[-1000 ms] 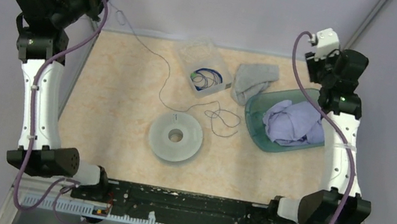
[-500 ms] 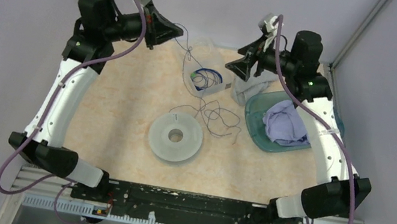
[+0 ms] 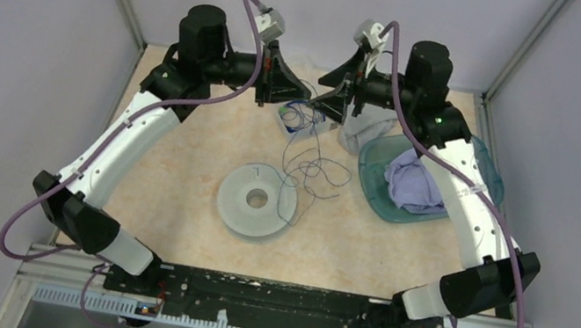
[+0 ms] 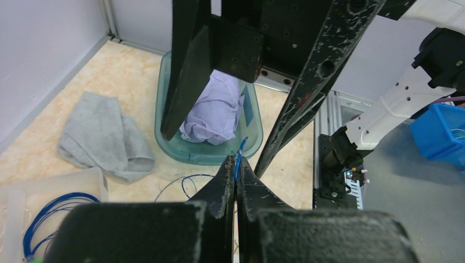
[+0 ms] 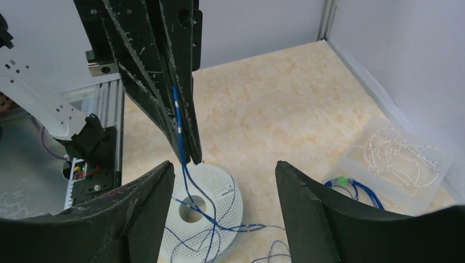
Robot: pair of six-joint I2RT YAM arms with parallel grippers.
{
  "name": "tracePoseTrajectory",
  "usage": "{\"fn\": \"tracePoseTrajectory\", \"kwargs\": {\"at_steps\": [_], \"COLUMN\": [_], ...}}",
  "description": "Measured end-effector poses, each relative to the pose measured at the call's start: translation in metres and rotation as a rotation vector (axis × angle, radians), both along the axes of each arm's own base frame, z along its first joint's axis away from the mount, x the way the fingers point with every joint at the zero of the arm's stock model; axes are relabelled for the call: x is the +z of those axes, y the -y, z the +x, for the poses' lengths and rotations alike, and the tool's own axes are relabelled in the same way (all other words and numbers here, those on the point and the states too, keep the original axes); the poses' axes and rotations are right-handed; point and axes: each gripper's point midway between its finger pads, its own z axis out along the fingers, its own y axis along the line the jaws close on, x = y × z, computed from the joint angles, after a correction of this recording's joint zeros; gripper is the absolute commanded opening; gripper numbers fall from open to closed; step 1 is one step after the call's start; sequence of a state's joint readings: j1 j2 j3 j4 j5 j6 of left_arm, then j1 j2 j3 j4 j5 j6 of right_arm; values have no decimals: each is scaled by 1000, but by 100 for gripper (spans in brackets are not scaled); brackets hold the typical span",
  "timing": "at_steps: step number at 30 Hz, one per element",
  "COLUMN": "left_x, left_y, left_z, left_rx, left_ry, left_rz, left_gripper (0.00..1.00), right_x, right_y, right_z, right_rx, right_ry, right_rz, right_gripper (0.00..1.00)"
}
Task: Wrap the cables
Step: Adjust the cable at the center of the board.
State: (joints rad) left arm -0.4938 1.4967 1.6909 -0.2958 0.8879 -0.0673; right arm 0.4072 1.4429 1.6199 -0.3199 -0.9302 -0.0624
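Up at the far middle of the desk [image 3: 174,145], seen from overhead, both arms are nose to nose. The cable [image 3: 321,172] drops from the left gripper [image 3: 300,97] into loose loops beside the spool [image 3: 257,201]. Left wrist: left gripper [image 4: 236,164] clenched tight on the cable [image 4: 240,149]. Right wrist: right gripper [image 5: 222,170] released, spread wide, with the cable [image 5: 179,131] hanging down onto the spool [image 5: 219,186].

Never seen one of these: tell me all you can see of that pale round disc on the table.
The disc is a flat, pale grey-white spool, plastic by its look, with a round hole in its middle and a top face dotted with tiny holes. It lies flat near the middle of the beige table. Strands of the thin dark cable cross its top; nothing else rests on it.
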Motion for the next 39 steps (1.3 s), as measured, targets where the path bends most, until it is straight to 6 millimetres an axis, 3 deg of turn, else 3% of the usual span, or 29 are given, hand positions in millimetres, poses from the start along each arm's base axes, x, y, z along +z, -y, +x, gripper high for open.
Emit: {"fn": "tracePoseTrajectory", "kwargs": {"at_steps": [9, 12, 21, 23, 25, 29, 32, 35, 39], "left_x": [-5, -6, -17, -23, -26, -31, -41, -54, -64], "left_y": [8, 8, 11, 11, 12, 12, 9, 5, 6], "left_z": [-1, 1, -1, -1, -1, -6, -14, -23, -26], "left_rx": [-12, -5, -21, -21, -26, -55, -75, -89, -100], "left_ry": [2, 8, -9, -20, -25, -23, -26, -32, -44], "left_rz": [6, 6, 13, 18, 19, 15, 24, 32, 41], "left_gripper": [0, 0, 3, 11, 27, 70, 88, 99, 96], "right_x": [-11, -14, -25, -25, -22, -15, -13, -6, 13], "right_y": [-6, -6, 3, 8, 12, 22, 26, 30, 33], "right_z": [-7, -9, 2, 2, 1, -2, -2, -2, -4], "right_rx": [50, 61, -31, -58, -82, -133, -161, -190, -210], "right_ry": [-6, -4, 31, 41, 54, 74, 73, 70, 84], "right_rz": [-25, -32, -81, -94, -102, -114, -122, -127, -108], "right_gripper": [22, 0, 0, 0, 0, 0, 0, 0, 0]}}
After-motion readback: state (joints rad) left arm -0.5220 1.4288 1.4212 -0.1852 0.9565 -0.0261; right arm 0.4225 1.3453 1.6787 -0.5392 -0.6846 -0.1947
